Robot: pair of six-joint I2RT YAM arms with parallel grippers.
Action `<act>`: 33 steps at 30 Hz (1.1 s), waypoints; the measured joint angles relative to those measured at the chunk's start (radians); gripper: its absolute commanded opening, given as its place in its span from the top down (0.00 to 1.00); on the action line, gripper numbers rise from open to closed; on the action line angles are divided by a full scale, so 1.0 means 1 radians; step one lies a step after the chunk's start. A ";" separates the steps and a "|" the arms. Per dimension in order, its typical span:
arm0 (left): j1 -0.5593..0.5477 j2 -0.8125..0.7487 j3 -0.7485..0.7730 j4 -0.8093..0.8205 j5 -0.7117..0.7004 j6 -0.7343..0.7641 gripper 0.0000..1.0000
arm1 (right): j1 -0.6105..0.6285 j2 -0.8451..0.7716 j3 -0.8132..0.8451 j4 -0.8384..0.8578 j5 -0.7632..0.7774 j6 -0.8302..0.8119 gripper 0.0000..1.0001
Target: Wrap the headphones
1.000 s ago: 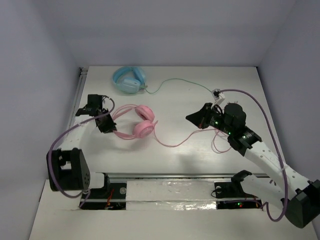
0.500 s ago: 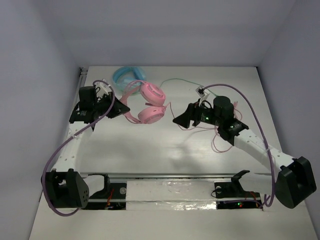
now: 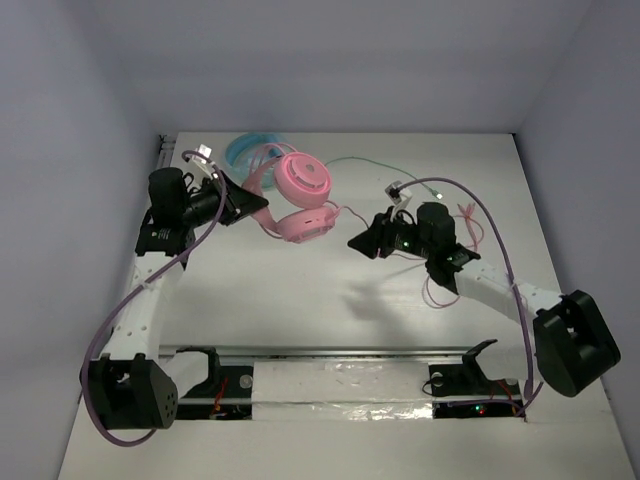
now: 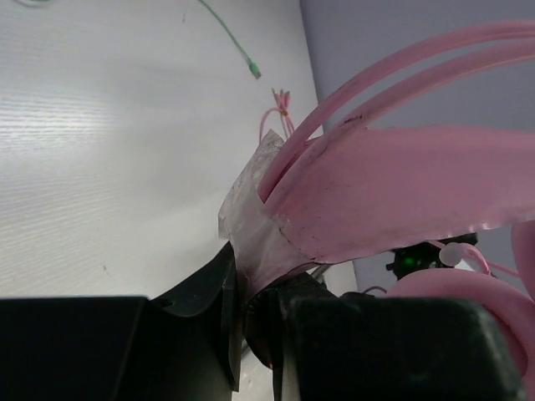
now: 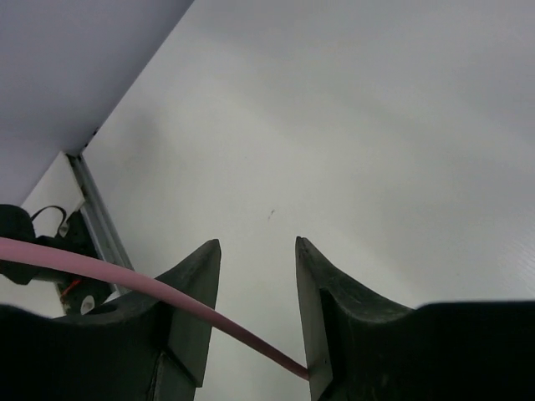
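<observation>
White counter (image 3: 300, 300), grey walls. Headphones (image 3: 303, 182) are hanging raised at back left, just in front of the blue headphones (image 3: 243, 150); left fingers (image 4: 205, 309) are clamping tight on the headband. Cable (image 5: 100, 269) is trailing loose toward the right arm with no turns showing, so wrapping looks barely begun. Right fingers (image 5: 188, 292) are standing parted, the cable crossing between them unpinched. Both arms are reaching inward.
</observation>
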 measured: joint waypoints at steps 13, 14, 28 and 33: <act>0.075 -0.002 0.093 0.209 0.056 -0.229 1.00 | 0.000 -0.094 -0.174 0.225 0.190 0.099 0.43; 0.075 0.002 0.095 0.240 0.069 -0.256 1.00 | 0.000 -0.090 -0.181 0.235 0.196 0.107 0.42; 0.074 0.019 0.150 0.289 0.113 -0.332 1.00 | 0.000 0.019 -0.190 0.267 0.218 0.163 0.27; 0.074 0.019 0.157 0.269 0.109 -0.327 1.00 | 0.000 0.131 -0.181 0.322 0.169 0.175 0.24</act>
